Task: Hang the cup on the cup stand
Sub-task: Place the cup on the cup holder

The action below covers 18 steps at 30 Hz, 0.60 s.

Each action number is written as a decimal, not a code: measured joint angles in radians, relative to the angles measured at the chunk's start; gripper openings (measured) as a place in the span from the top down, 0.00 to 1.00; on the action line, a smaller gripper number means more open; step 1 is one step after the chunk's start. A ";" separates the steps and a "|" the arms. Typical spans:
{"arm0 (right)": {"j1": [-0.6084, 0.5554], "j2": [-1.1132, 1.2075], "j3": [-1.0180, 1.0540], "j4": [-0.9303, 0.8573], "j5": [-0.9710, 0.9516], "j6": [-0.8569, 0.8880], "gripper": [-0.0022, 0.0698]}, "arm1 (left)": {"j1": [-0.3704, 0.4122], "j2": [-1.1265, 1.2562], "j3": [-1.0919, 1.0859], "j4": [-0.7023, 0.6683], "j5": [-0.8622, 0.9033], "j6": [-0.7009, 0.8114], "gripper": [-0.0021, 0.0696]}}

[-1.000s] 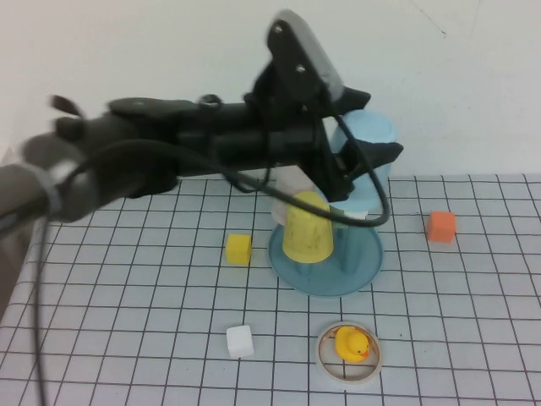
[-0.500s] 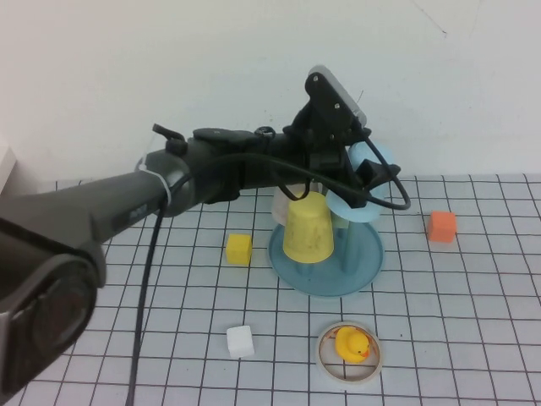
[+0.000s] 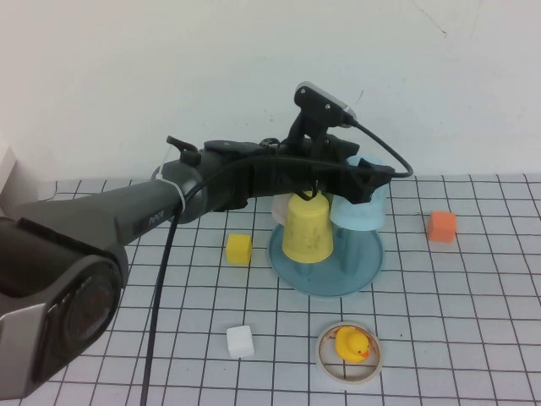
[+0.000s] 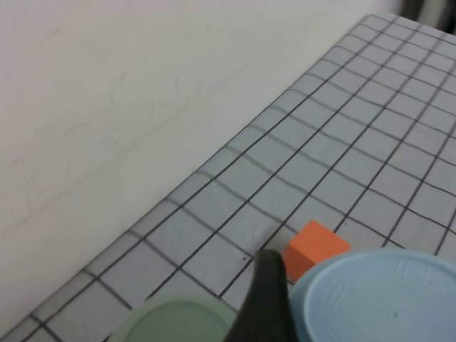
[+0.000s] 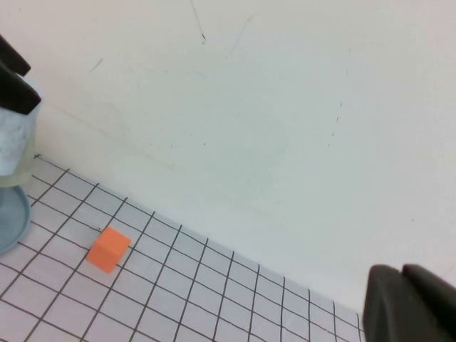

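The cup [image 3: 359, 209], light sky-blue, hangs upside down over the right side of the cup stand [image 3: 365, 260], with my left gripper [image 3: 368, 181] shut on it from the side. A blue peg [image 3: 347, 250] shows just under its rim; whether the peg is inside the cup is hidden. In the left wrist view the cup's flat bottom [image 4: 381, 299] lies against one dark finger [image 4: 263, 303]. The right wrist view catches the cup [image 5: 13, 139] and the stand's rim [image 5: 11, 217] at its edge. My right gripper [image 5: 401, 303] is shut on nothing, away from the stand.
A yellow cup [image 3: 307, 228] sits inverted on the stand, with a pale green cup [image 4: 174, 324] behind it. On the gridded table lie an orange cube [image 3: 441, 226], a yellow cube [image 3: 238, 249], a white cube [image 3: 240, 341] and a rubber duck in a ring [image 3: 351, 345].
My left arm has turned the cup from tilted sideways to mouth-down and lowered it over the stand's right side. The right gripper has moved a little.
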 joint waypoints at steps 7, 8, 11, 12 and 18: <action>0.000 0.000 0.000 0.000 0.030 0.000 0.97 | 0.000 0.001 0.000 -0.001 -0.016 -0.047 0.22; 0.000 0.000 0.000 0.000 0.031 0.000 0.97 | 0.000 0.001 0.000 -0.001 -0.016 -0.047 0.22; 0.000 0.000 0.000 0.000 0.034 0.000 0.97 | 0.000 0.001 0.000 -0.001 -0.016 -0.060 0.15; 0.000 0.000 0.002 0.000 0.034 0.000 0.97 | 0.000 0.001 0.000 -0.001 -0.016 -0.068 0.13; 0.000 0.000 0.006 0.000 0.055 0.000 0.97 | 0.000 0.001 0.000 -0.001 -0.010 -0.077 0.09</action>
